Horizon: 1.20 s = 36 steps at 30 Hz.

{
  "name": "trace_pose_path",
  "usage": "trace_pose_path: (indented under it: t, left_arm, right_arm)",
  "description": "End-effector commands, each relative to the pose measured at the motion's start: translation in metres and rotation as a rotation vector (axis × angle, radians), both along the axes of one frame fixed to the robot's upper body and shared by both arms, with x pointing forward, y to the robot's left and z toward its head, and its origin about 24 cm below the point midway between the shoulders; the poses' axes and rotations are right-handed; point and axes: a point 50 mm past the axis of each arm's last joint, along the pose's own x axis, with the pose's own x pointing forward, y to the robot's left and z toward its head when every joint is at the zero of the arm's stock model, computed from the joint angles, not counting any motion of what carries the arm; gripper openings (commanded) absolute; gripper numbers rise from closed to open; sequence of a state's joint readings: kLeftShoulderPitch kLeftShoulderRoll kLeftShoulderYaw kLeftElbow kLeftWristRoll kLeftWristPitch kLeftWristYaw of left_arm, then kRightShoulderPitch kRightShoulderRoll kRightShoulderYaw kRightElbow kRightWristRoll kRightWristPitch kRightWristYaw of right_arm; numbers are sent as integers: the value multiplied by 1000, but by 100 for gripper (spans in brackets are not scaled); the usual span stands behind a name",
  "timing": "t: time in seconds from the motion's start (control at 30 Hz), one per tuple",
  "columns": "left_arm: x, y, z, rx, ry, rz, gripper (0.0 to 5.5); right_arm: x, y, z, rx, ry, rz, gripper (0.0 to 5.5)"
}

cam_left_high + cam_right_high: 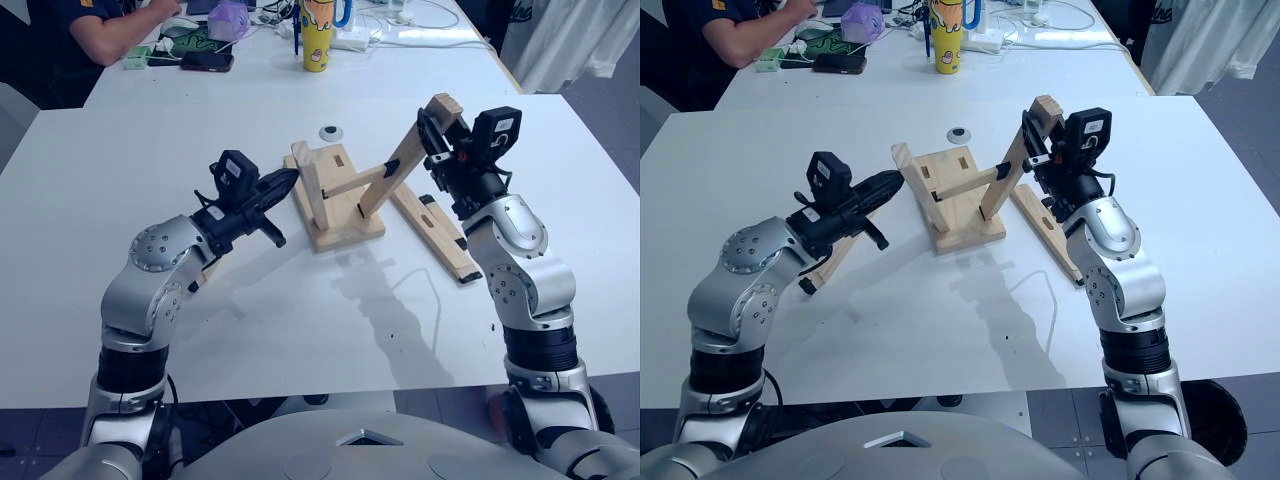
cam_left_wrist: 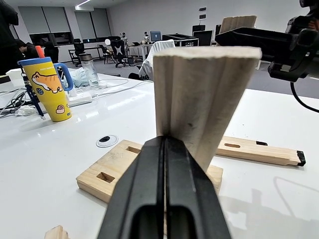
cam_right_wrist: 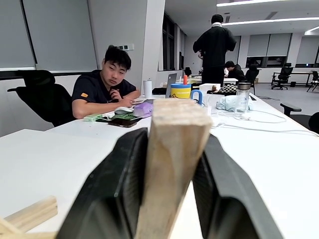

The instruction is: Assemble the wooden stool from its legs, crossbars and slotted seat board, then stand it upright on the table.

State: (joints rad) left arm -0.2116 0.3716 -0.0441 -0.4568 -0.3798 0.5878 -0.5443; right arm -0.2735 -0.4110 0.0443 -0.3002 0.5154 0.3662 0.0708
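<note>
Whether the lower ends of the two legs sit in the slots of the seat board [image 1: 350, 224] cannot be made out, and another wooden piece [image 1: 826, 262] at centre left is mostly covered by the left forearm. A loose leg [image 1: 437, 232] lies flat on the bench [image 1: 300, 320] right of the board. Behind it sits a small round disc [image 1: 331, 132], and a yellow mug [image 1: 318, 35] stands at the top centre. The board lies flat in the middle of the frame, carrying an upright leg [image 1: 311, 185] joined by a crossbar [image 1: 352, 184] to a tilted leg [image 1: 400, 165]. The right hand [image 1: 430, 130] is clamped on the tilted leg's upper end. The left hand [image 1: 288, 181], fingers pressed together, has its tips at the upright leg; contact is unclear.
</note>
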Motion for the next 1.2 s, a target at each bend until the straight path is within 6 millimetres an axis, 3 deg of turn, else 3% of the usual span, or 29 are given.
trace_pose_path:
  t: [0.03,0.2,0.37,0.53,0.6,0.67,0.77,0.83,0.9,1.03,1.2]
  left_arm:
    - [-4,-26,20,-65,-86,-184,0]
    - [-9,22,-2,31,2,-59,0]
    - [-35,86,-34,182,152,66,0]
    - [-52,113,-34,231,176,123,0]
    - [-48,108,-30,231,150,102,0]
    - [-37,89,-21,195,95,42,0]
    - [-22,39,1,114,-14,-112,0]
    - [-14,-6,26,17,-107,-250,0]
    - [-5,-31,42,-19,-175,-304,0]
    - [7,-40,48,-15,-215,-278,0]
    - [-12,-25,32,-19,-139,-253,0]
  right_arm:
    - [-18,15,-88,-189,446,133,118]
    - [-16,9,-90,-174,459,108,118]
    - [-17,7,-91,-151,465,95,118]
    - [-20,3,-92,-151,469,92,118]
    - [-20,3,-92,-151,470,95,118]
    - [-20,6,-91,-154,468,106,118]
    - [-18,9,-91,-168,468,128,118]
    - [-18,10,-92,-177,470,137,118]
    - [-19,13,-92,-177,470,150,118]
    - [-20,18,-91,-174,468,170,118]
    - [-18,14,-92,-180,472,157,118]
